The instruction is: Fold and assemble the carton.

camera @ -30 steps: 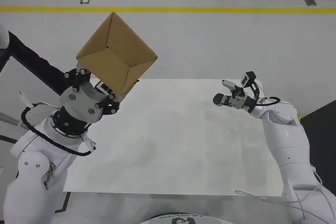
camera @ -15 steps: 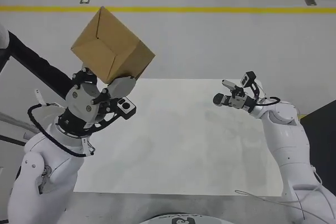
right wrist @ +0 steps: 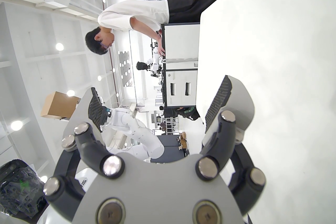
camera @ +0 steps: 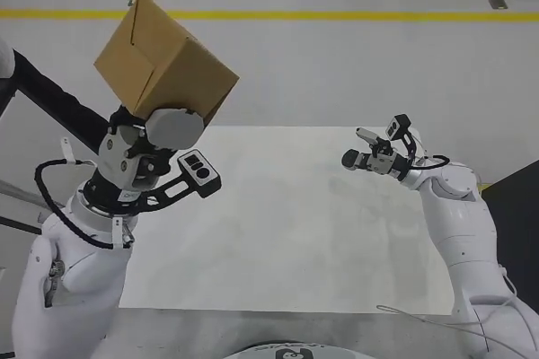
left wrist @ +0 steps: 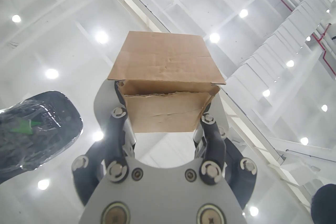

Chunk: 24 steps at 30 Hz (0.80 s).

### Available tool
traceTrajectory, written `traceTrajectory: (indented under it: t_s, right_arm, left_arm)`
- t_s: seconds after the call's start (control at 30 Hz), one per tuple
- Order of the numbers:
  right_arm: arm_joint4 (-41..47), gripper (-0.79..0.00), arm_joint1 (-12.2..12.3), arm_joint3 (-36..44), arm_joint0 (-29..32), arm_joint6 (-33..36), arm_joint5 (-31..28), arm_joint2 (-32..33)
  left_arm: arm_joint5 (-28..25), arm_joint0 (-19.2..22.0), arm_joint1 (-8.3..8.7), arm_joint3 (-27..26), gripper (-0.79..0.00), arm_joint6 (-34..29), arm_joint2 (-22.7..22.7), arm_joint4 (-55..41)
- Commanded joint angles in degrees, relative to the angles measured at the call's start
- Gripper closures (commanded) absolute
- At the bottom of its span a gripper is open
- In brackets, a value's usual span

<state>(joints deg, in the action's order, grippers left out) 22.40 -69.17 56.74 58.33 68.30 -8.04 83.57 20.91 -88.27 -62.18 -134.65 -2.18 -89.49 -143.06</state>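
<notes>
Top view: the carton (camera: 166, 67) is held aloft beyond the 10 o'clock corner of the surface (camera: 296, 224), well apart from it. The left pincer (left wrist: 165, 114) is closed across the carton's lower end, one finger on each side wall. The right pincer (camera: 357, 148) hangs over the 2 o'clock edge of the surface, spread wide and holding nothing.

Step in hand, as judged: the carton is already formed into a box and is being carried or turned for inspection. The flaps at the gripped end appear not yet tucked.

Next move, as judged: bring the carton down toward the surface or toward the right pincer, so that the free pincer can press the loose flap home. The left grip needs to be firm without crushing the walls.

Materials:
- Carton: brown corrugated cardboard, matte, rectangular, with sharp fold lines. In the left wrist view, one flap projects flat and one edge is ragged and creased.
- Right pincer: pale curved fingers with dark ribbed pads (right wrist: 93, 107).
- Surface: white, flat, smooth.
</notes>
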Motion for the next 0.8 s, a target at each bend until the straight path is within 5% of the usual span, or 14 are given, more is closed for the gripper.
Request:
traceTrajectory:
  t_s: [0.0, 0.4, 0.57, 0.77]
  right_arm:
    - [0.0, -0.785, 0.0, 0.0, 0.0, 0.0, 0.0, 0.0]
    - [0.0, -0.785, 0.0, 0.0, 0.0, 0.0, 0.0, 0.0]
    - [0.0, -0.785, 0.0, 0.0, 0.0, 0.0, 0.0, 0.0]
    - [0.0, -0.785, 0.0, 0.0, 0.0, 0.0, 0.0, 0.0]
  left_arm:
    - [0.98, -0.35, -0.01, 0.0, 0.0, 0.66, -0.61, -0.4]
    - [7.57, -0.49, 0.0, 0.0, 0.0, 1.75, -3.8, 2.97]
    - [14.11, 2.62, 0.27, 0.13, 0.0, -5.82, -5.64, 27.9]
    - [15.1, 3.97, 0.44, 1.86, 0.0, -21.99, -3.81, 50.36]
